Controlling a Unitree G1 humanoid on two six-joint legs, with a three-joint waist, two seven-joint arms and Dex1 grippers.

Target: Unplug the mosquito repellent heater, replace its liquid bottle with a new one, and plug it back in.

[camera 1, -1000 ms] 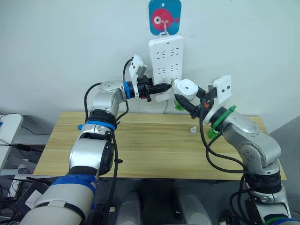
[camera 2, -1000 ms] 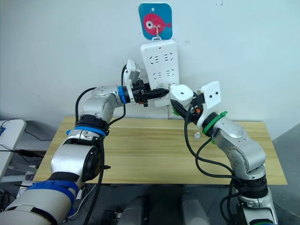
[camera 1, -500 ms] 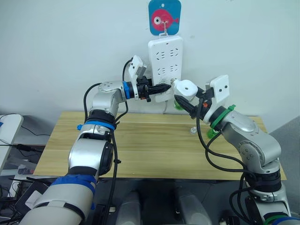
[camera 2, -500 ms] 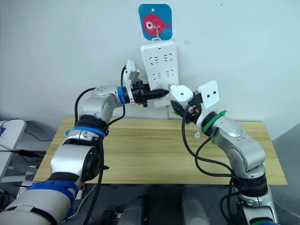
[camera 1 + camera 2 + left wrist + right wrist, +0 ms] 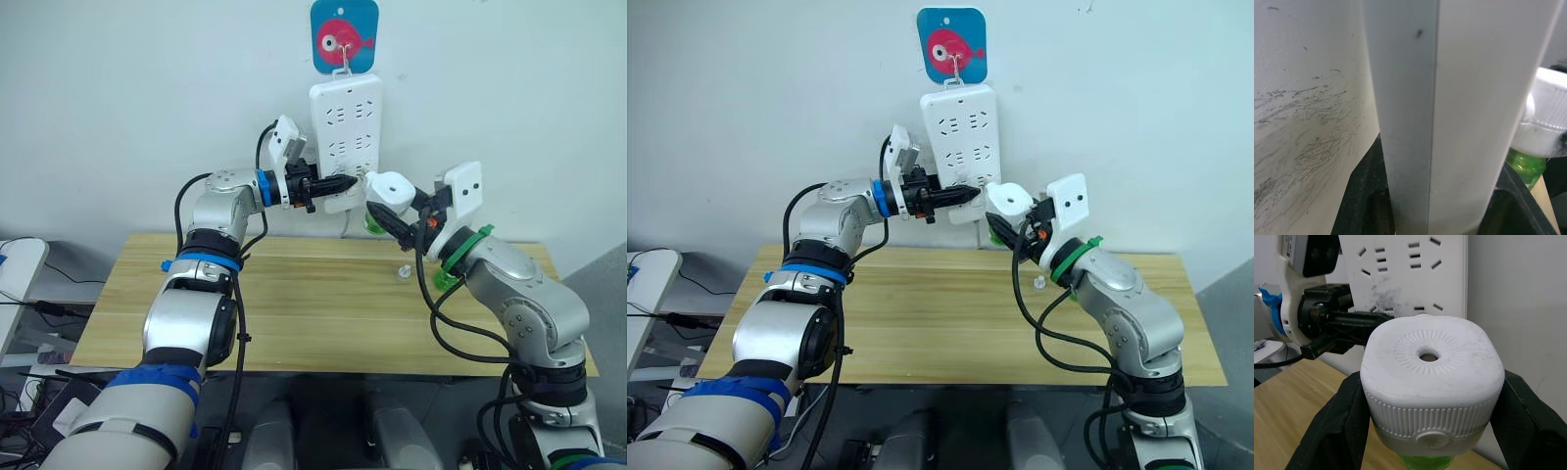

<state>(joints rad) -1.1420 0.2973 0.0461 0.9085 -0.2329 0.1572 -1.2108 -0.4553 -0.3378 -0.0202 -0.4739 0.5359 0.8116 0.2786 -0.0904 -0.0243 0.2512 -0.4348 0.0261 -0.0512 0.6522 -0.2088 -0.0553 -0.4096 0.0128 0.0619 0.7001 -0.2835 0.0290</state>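
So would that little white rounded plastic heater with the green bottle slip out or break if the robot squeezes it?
The small white rounded plastic heater looks like hard plastic, so probably stiff. Its ribbed band should help the right gripper hold it. Its green bottle hangs below, so it may tip if set down carelessly.

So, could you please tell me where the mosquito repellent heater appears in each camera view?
Left eye view: the mosquito repellent heater sits right of centre, in the right gripper, beside the power strip.
Right eye view: just right of centre.
Left wrist view: at the right edge, green bottle beneath.
Right wrist view: centre, vent hole facing the camera.
Shared landmark: the power strip.
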